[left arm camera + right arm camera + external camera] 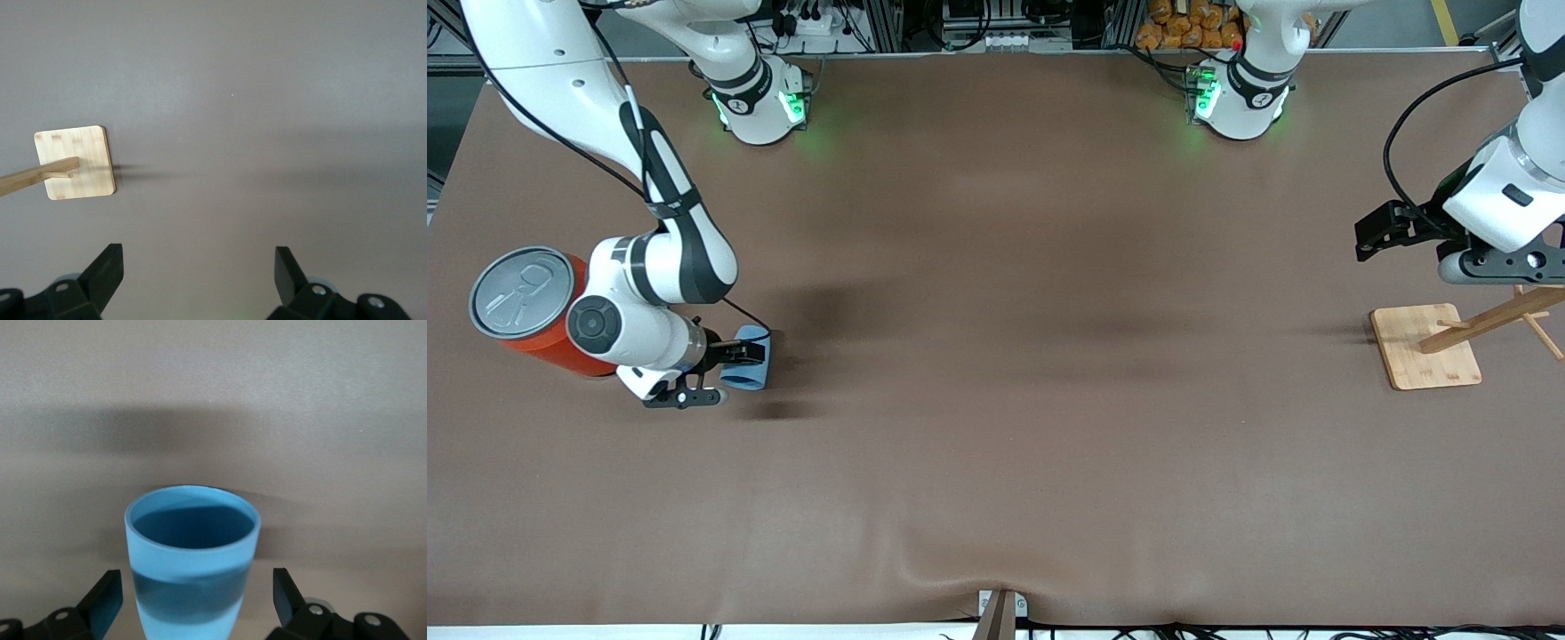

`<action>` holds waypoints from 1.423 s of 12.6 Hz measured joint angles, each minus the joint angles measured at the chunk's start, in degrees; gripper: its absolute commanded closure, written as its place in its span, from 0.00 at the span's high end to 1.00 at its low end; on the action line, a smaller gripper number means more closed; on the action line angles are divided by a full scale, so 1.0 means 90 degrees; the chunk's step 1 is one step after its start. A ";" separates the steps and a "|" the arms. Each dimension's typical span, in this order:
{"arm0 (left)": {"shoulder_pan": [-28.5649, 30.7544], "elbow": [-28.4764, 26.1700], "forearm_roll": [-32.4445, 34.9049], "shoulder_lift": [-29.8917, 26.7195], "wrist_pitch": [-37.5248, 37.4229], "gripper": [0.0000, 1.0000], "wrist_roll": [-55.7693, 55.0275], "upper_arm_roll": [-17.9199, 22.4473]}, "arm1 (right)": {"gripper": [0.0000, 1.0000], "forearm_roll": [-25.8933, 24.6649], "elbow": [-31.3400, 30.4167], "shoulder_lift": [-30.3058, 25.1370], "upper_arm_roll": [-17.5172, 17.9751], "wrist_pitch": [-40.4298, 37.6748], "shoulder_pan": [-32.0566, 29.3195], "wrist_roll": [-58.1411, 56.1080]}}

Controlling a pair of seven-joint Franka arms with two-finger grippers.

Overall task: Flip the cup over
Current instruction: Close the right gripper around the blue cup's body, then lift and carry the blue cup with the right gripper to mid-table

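The cup stands between the right gripper's spread jaws, untouched; left gripper waits, jaws apart; no legible writing

Brown table carries orange can, cup, seemingly upright, wooden stand

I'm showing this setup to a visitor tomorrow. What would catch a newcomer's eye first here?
Probably the big orange can at the right arm's end of the table, with the right tool beside it, its fingers open on either side of the small blue cup. Next, the wooden stand at the left arm's end, where the left tool waits open above the table.
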 measured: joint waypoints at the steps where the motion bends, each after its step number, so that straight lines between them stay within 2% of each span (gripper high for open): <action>1: 0.0002 0.0000 0.0000 0.0000 0.0000 1.00 0.0000 0.0000 | 0.25 0.0000 -0.0105 0.0000 0.0011 0.0198 0.0029 0.0000; 2: 0.0004 0.0000 0.0000 0.0000 0.0000 1.00 0.0000 0.0000 | 0.09 0.0000 -0.0170 0.0000 0.0019 0.0299 0.0059 0.0000; 3: 0.0005 0.0000 0.0000 0.0000 0.0000 1.00 0.0000 0.0000 | 0.01 0.0000 -0.0185 0.0000 0.0031 0.0314 0.0082 0.0000; 6: 0.0007 0.0000 0.0000 0.0000 0.0000 1.00 0.0000 0.0001 | 0.00 -0.0014 -0.0028 -0.0079 0.0179 0.0152 0.0099 0.0002; 9: 0.0018 -0.0001 0.0000 0.0003 0.0000 1.00 0.0000 0.0001 | 0.00 0.0000 0.0700 -0.0097 0.0416 -0.0705 0.0113 0.0030; 13: 0.0091 -0.0001 0.0000 0.0003 0.0000 1.00 0.0004 0.0002 | 0.00 0.0015 0.1503 0.0007 0.1092 -0.0979 0.0139 0.0577; 18: 0.0094 -0.0003 0.0000 0.0034 0.0000 1.00 0.0005 0.0001 | 0.00 -0.0064 0.2698 0.0695 0.2026 -0.0956 0.0424 0.0542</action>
